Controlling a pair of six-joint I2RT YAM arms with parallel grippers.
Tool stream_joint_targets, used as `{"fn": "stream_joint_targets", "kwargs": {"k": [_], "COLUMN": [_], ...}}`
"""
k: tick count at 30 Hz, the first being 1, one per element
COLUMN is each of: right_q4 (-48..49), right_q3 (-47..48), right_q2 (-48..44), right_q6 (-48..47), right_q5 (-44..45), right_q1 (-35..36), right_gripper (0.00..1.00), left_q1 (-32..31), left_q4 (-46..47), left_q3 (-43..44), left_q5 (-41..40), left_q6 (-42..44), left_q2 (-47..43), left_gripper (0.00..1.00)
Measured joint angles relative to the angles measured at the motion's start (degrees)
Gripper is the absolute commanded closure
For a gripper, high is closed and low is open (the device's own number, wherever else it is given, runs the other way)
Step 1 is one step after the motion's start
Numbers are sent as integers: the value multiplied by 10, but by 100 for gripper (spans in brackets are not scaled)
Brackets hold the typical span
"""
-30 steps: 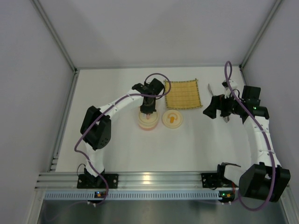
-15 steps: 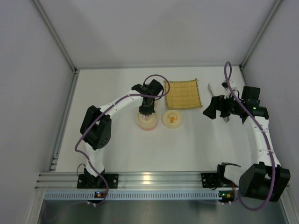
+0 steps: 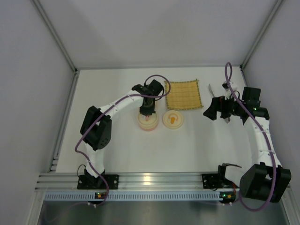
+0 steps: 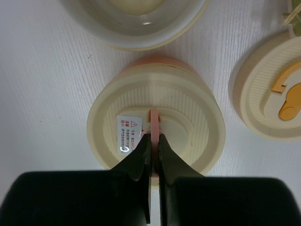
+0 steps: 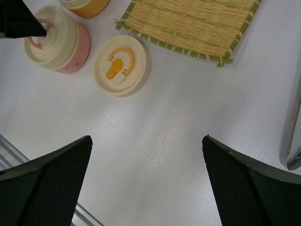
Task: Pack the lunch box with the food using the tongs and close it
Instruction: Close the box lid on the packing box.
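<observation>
Two grippers: left gripper [image 4: 150, 141] pinched shut on the pink tab [image 4: 154, 123] of a round cream plastic lid [image 4: 188, 136]; right gripper [image 5: 146, 139] wide open, empty — slim silver metal tongs [image 5: 288, 146] at its three o'clock, lying twelve-to-six.

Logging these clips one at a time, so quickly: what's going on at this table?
The left claw is shut on the pink tab of the cream lid that sits on the pink container. A second lid with orange marks lies loose on the table beside it, near the woven mat. The right claw hangs open over the table, holding nothing, and the tongs lie untouched off to its side.
</observation>
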Motion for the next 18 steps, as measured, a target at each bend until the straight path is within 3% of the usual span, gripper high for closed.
{"fn": "stream_joint_targets", "kwargs": {"k": [18], "right_q4": [1], "right_q3": [0], "right_q2": [5], "right_q6": [0], "right_q5": [-2], "right_q1": [0], "right_gripper": [1], "left_q1": [0], "left_q4": [38], "left_q3": [-27], "left_q5": [16], "left_q6": [113], "left_q2": [-8], "left_gripper": [100]}}
